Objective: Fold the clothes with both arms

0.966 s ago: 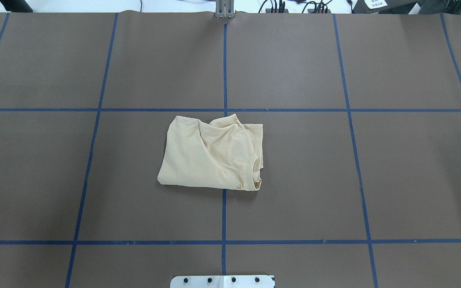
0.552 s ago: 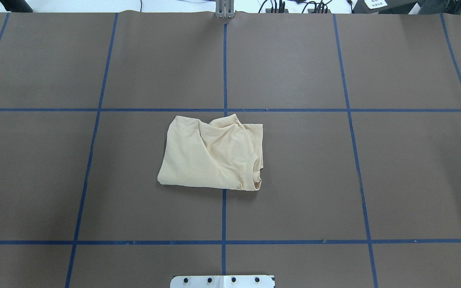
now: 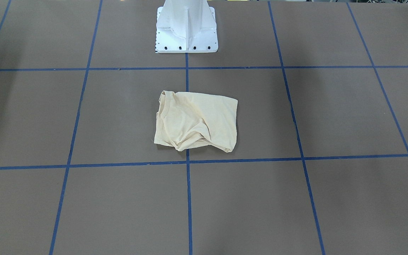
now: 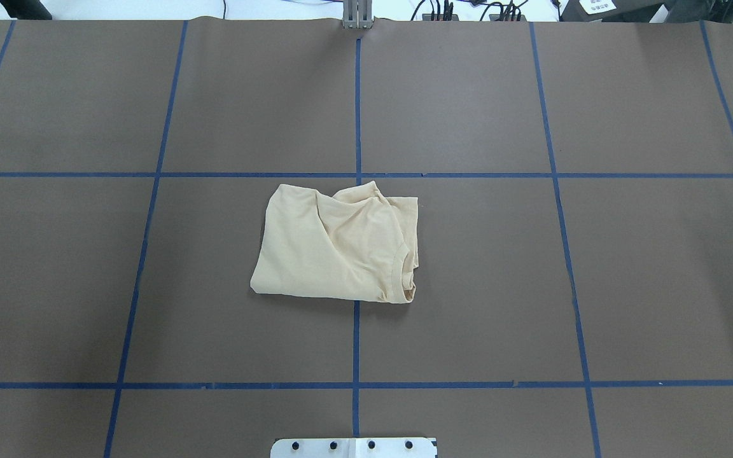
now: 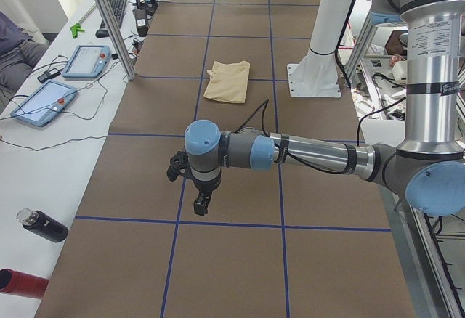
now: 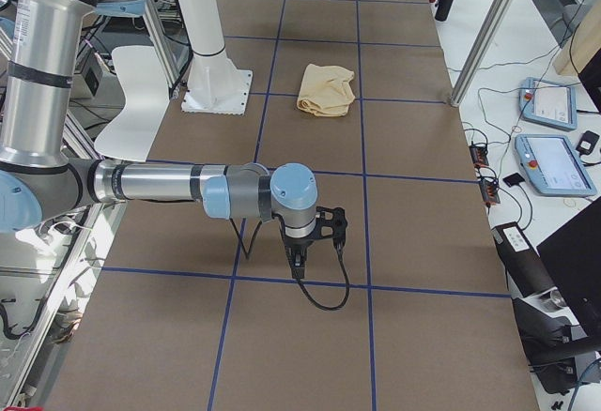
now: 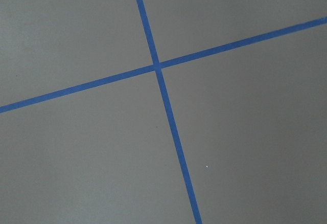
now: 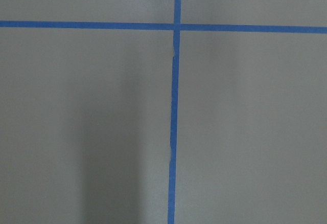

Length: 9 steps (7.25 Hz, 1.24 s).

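At the centre of the table [image 4: 500, 299], just ahead of the white pedestal [image 3: 186, 28], lies the shirt [image 4: 335, 245] — a pale cream packet, roughly rectangular, across the middle blue tape line [image 4: 356, 343]. The ribbed collar shows at its near corner on my right; the print is not visible. The near edge lies flat. The far edge is rumpled, with a ridge of loose cloth bunched there.

My left pincer [image 5: 200, 203] hangs pointing down over bare table toward the left end, well apart from the shirt. My right pincer [image 6: 299, 259] hangs likewise toward the right end. Each shows only in a side view, so I cannot tell whether either is wide or narrow; no cloth hangs from either. Both wrist views show only table and tape.

Assessment: the folding looks all but complete, with my arms standing clear. If a further move is wanted, it is tidying the bunched far edge — both pincers would have to travel in to the centre, pinch that ridge lightly and draw it flat without dragging the packet open
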{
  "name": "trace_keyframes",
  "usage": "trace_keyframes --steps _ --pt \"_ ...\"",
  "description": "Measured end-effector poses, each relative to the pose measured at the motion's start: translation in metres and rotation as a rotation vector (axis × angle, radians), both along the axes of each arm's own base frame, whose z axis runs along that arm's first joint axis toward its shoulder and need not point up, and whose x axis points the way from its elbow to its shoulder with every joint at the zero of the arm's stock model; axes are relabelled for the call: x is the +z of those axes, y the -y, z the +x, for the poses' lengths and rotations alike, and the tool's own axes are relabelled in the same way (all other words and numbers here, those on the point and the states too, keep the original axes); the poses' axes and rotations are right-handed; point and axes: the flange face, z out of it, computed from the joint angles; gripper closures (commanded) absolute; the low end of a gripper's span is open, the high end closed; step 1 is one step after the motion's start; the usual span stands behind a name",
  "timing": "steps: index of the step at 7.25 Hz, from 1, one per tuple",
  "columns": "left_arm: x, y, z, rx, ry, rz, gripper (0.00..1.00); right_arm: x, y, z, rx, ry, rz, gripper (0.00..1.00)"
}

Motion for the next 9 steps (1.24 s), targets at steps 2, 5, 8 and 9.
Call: trace_keyframes --steps 2,5,8,9 --pt "-0.0029 0.0001 0.0000 0.000 0.000 0.007 0.00 0.0005 -0.0006 0.0000 0.002 0.000 -0.003 0.00" --pt "-0.0065 0.0002 -0.0001 0.000 -0.001 0.014 0.00 -0.0007 -0.0005 0.0000 0.002 0.000 0.001 0.00" --pt "-0.0078 0.0007 -0.0003 -0.001 -0.001 0.017 0.00 -0.0011 0.0002 0.0000 0.000 -0.004 0.004 0.00" --pt "-0.0081 0.0010 -0.0003 -0.001 0.000 0.018 0.00 -0.0011 0.0003 -0.0002 0.000 -0.004 0.004 0.00"
